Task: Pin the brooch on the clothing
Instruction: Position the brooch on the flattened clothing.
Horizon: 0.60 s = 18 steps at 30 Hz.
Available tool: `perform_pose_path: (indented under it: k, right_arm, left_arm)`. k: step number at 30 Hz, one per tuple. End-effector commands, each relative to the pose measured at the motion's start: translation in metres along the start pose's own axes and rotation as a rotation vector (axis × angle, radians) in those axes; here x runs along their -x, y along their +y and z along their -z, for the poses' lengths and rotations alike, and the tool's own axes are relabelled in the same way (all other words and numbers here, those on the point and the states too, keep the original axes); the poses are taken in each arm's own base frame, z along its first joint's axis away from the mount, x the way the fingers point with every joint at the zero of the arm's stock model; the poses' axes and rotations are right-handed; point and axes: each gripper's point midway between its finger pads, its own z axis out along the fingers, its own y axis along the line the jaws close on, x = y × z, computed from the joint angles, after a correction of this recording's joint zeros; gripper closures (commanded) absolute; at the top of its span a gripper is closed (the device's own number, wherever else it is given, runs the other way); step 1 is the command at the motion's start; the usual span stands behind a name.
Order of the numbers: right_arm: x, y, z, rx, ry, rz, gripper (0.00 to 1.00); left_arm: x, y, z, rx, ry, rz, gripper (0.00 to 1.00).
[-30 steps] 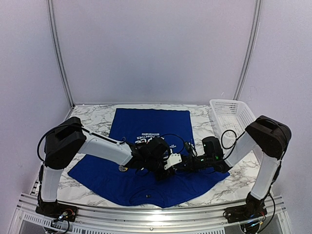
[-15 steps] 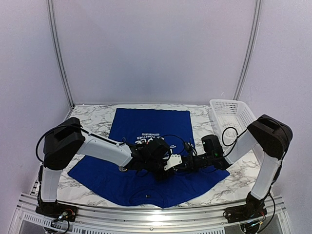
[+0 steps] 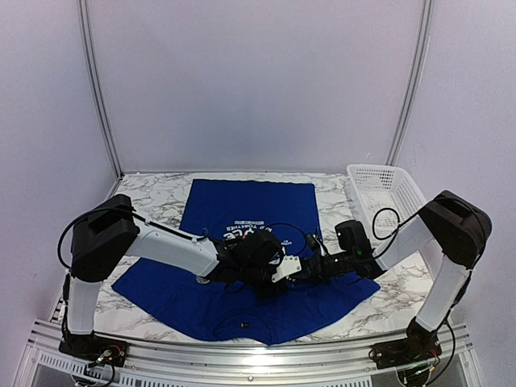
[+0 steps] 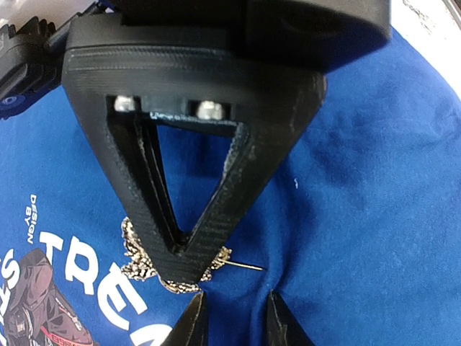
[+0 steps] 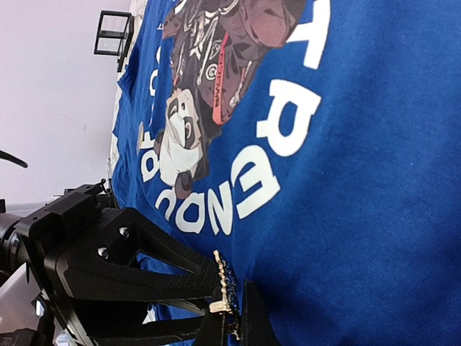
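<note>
The royal-blue T-shirt [image 3: 242, 201] lies flat on the marble table, its panda print and white lettering showing in the right wrist view [image 5: 238, 130]. Both grippers meet over the chest. My right gripper [image 3: 310, 270] [image 5: 234, 326] is shut on the gold glittery brooch [image 5: 226, 285]. In the left wrist view the brooch [image 4: 137, 261] sits under the right gripper's black finger [image 4: 216, 209], its pin [image 4: 245, 266] pointing right just over the cloth. My left gripper [image 3: 266, 274] [image 4: 235, 322] is closing on a raised fold of the shirt [image 4: 360, 180] right below the pin.
A white slatted basket [image 3: 383, 189] stands at the back right of the table. A small round metallic object [image 3: 203, 278] and a small dark item [image 3: 246, 325] lie on the shirt's near part. The table's metal rail [image 3: 242, 355] runs along the front.
The right arm's elbow has drifted slightly right and its wrist a little back. Both grippers stay together at the same spot on the shirt.
</note>
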Motion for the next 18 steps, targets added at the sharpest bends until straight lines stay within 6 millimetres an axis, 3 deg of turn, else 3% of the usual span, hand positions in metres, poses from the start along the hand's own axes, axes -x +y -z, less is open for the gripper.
perform_pose_path:
  k: [1, 11, 18]
  right_arm:
    - [0.006, 0.009, 0.003, 0.016, -0.003, -0.002, 1.0]
    - [-0.006, 0.004, 0.002, 0.042, 0.012, -0.05, 1.0]
    - [-0.01, 0.004, 0.0, 0.051, 0.041, -0.059, 1.0]
  left_arm:
    - [-0.011, -0.007, 0.01, -0.017, 0.046, 0.01, 0.75]
    - [-0.003, -0.011, 0.006, -0.04, 0.007, 0.034, 0.99]
    - [0.011, 0.002, 0.016, 0.035, -0.064, 0.03, 1.0]
